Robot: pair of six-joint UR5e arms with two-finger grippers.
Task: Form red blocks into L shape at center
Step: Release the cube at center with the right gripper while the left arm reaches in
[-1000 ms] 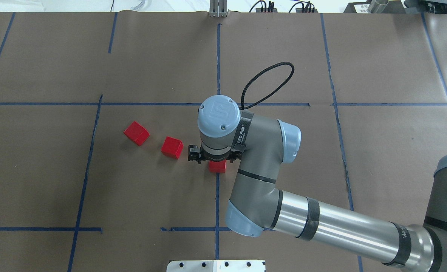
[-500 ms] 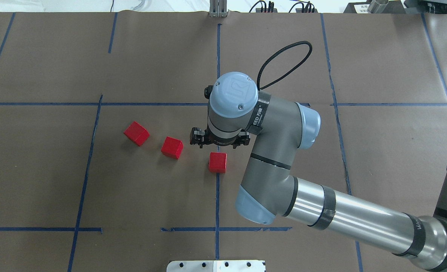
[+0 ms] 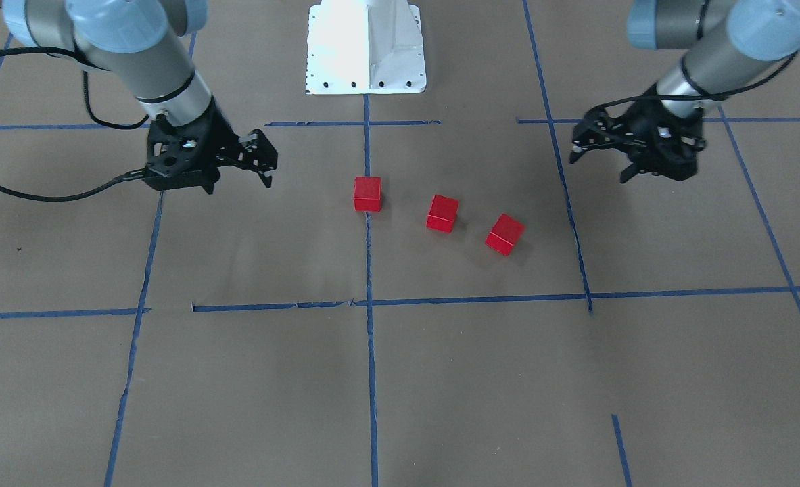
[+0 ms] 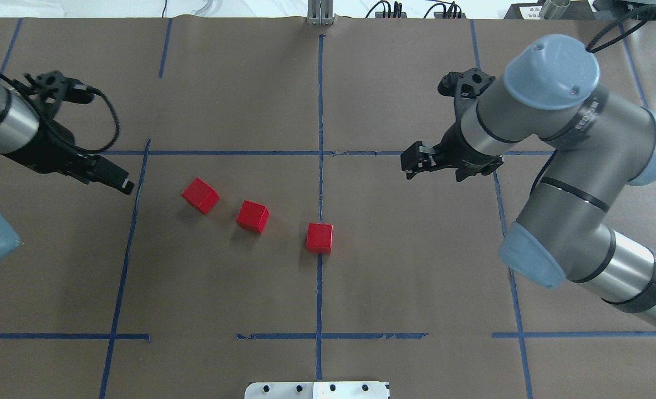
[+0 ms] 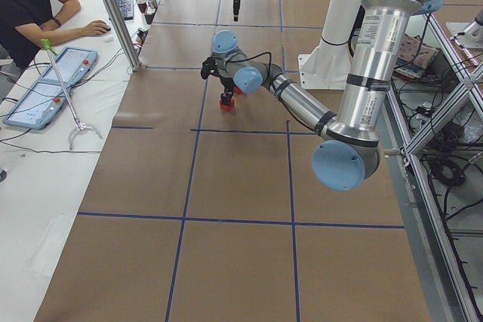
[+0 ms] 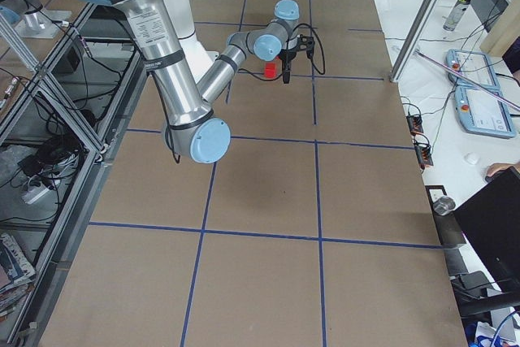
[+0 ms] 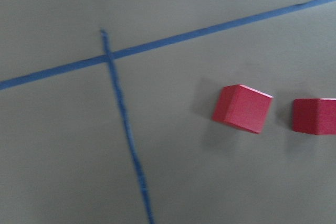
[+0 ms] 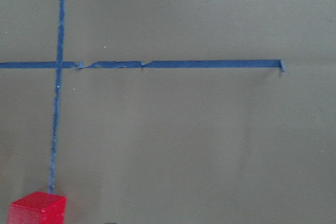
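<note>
Three red blocks (image 3: 442, 213) are laid in a loose diagonal row, none touching. The first block (image 4: 319, 238) is seated on the blue tape line (image 4: 320, 183) at the center (image 4: 341, 221). The middle block (image 4: 252, 216) and the outer block (image 4: 200, 195) are offset toward the robot's left. The left gripper (image 3: 600, 166) is positioned nearer these two, close to the outer block. The right gripper (image 4: 411, 164) is positioned well apart, across the line. Both sets of jaws are spread, and nothing is gripped.

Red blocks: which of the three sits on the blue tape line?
The right-end block, by the robot's sides: it sits on the center tape line. The middle block and left-end block lie on bare paper, both turned at an angle.
</note>
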